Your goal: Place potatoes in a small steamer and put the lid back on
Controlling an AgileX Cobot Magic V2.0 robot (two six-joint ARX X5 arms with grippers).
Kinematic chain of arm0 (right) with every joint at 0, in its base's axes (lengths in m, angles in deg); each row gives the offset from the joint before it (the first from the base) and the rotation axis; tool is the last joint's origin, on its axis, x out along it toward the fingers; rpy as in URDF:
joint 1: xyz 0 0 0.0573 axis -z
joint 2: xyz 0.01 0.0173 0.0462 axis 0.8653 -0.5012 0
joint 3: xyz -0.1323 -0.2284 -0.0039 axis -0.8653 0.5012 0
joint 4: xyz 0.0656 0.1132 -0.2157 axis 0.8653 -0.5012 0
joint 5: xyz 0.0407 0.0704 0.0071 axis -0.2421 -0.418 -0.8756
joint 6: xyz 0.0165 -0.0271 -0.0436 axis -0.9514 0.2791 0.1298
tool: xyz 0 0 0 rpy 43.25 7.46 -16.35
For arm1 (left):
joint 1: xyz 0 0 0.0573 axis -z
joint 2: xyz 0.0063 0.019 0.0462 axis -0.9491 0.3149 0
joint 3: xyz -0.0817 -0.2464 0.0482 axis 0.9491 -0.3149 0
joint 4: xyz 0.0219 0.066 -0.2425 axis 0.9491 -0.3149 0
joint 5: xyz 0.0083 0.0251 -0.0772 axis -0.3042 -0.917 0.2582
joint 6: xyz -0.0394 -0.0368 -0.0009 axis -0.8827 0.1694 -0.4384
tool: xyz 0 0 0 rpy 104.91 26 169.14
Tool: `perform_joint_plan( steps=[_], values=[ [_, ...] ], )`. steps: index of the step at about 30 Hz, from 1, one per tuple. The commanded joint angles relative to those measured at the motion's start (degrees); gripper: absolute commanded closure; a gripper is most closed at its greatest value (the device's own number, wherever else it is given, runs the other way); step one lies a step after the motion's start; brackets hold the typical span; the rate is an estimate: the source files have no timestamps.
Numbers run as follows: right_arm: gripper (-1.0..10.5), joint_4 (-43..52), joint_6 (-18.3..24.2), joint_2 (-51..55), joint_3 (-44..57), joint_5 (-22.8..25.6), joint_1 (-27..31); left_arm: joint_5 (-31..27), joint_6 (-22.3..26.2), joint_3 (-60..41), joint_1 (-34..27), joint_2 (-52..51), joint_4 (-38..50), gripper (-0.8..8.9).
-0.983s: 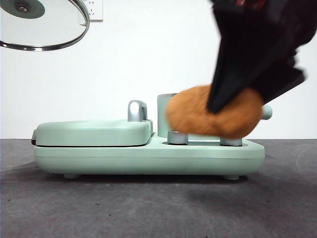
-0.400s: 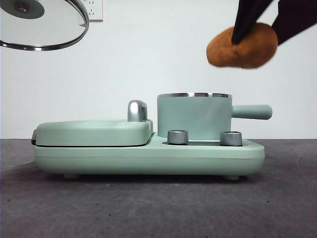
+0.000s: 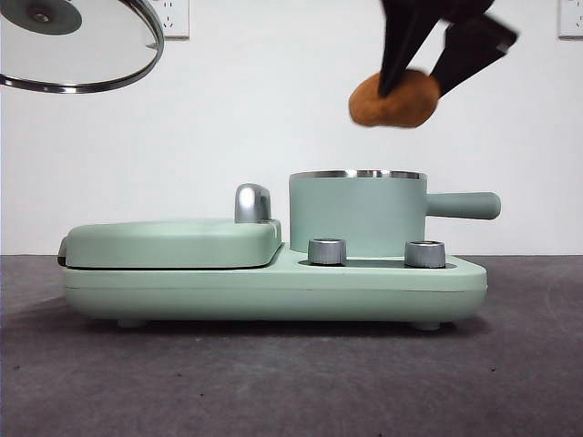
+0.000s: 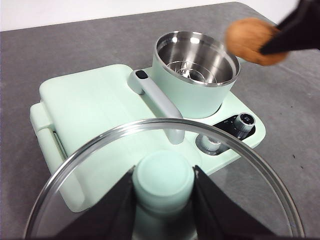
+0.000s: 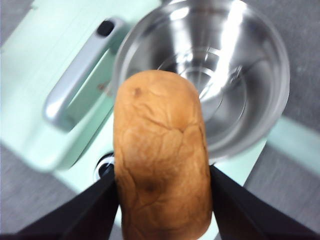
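Black jaws of the right end effector [image 3: 421, 80] clamp the potato [image 3: 393, 98] from both sides, holding it in the air above the small steamer [image 3: 357, 214], whose steel bowl is empty. Off to the side, the left end effector [image 4: 164, 200] grips the knob of the lid [image 4: 250, 165], held raised, well clear of the pot. By my judgement the task is roughly halfway: the potato must be lowered in and released, then the lid set on.
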Motion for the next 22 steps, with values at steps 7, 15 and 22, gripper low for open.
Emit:
perform_joint_plan(
  steps=[7, 15, 22],
  values=[
    [6.9, 0.96, 3.34, -14.80, -11.65, 0.04, 0.46, 0.07, 0.37, 0.79, 0.09, 0.09, 1.55, 8.05],
    [6.9, 2.58, 4.55, -21.07, -12.81, 1.84, 0.46, 0.07, 0.35, 0.79, 0.09, 0.09, 1.53, 8.05],
    [6.1, 3.89, 5.84, -22.45, -12.81, 3.04, 0.44, 0.07, 0.35, 0.79, 0.09, 0.09, 0.94, 8.05]
  ],
)
